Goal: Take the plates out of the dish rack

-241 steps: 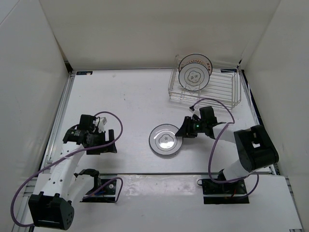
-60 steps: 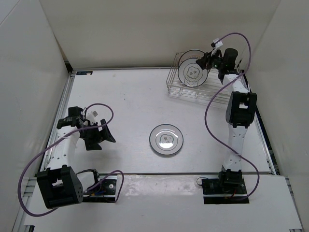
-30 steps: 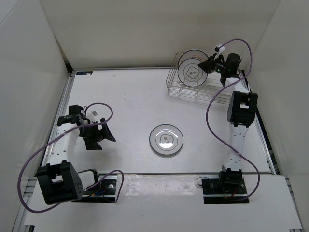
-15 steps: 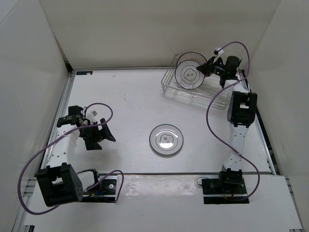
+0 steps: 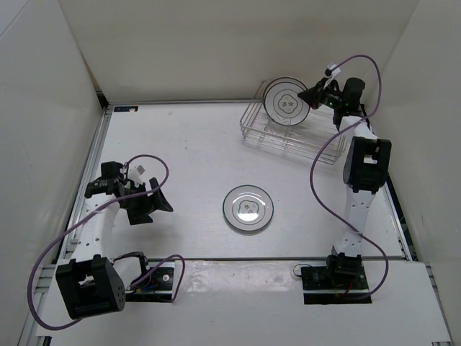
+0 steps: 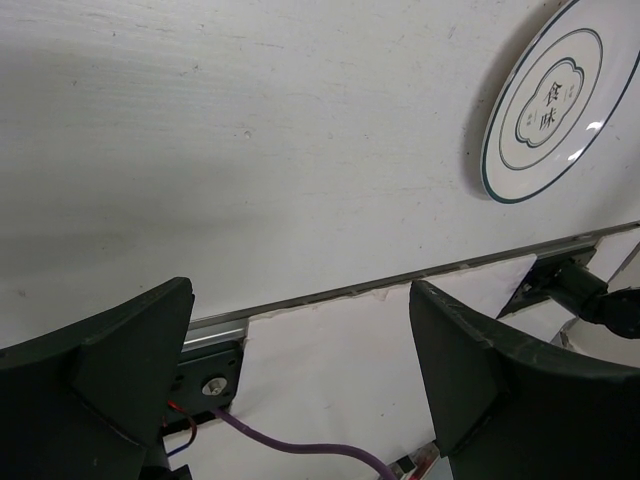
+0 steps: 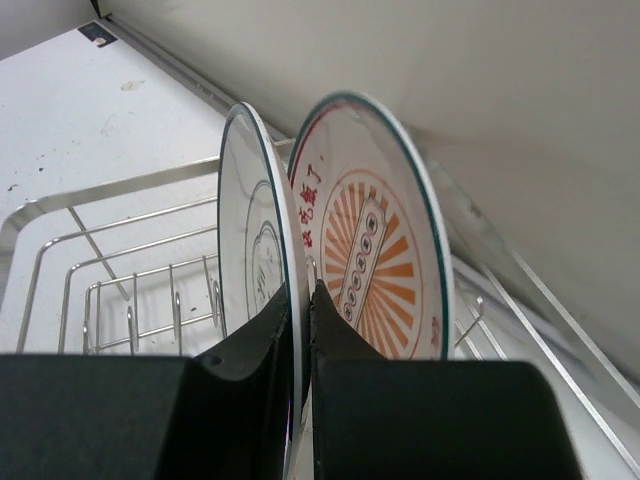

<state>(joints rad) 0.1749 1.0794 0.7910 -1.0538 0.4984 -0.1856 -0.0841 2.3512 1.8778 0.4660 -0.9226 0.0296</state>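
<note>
**Q:** What is shown, largest first?

**A:** On the tabletop (image 5: 180, 158), the dish rack (image 5: 281, 138) is seen at the far right. In it the ringed plate (image 7: 250, 230) is clamped at its rim by the right claw (image 7: 300, 290), with the orange plate (image 7: 375, 260) just behind. A flat plate (image 5: 248, 208) lies mid-tabletop. The left claw (image 6: 300, 340) is held apart, empty.

**Q:** What risk is noted?

**A:** The rack may be dragged along and the orange plate toppled. The rack's left end has already been shifted leftward since a second earlier.

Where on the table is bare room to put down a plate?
Free: the table between the flat plate and the dish rack; also beyond the left gripper. Crowded: the rack, where the right gripper grips one standing plate.
</note>
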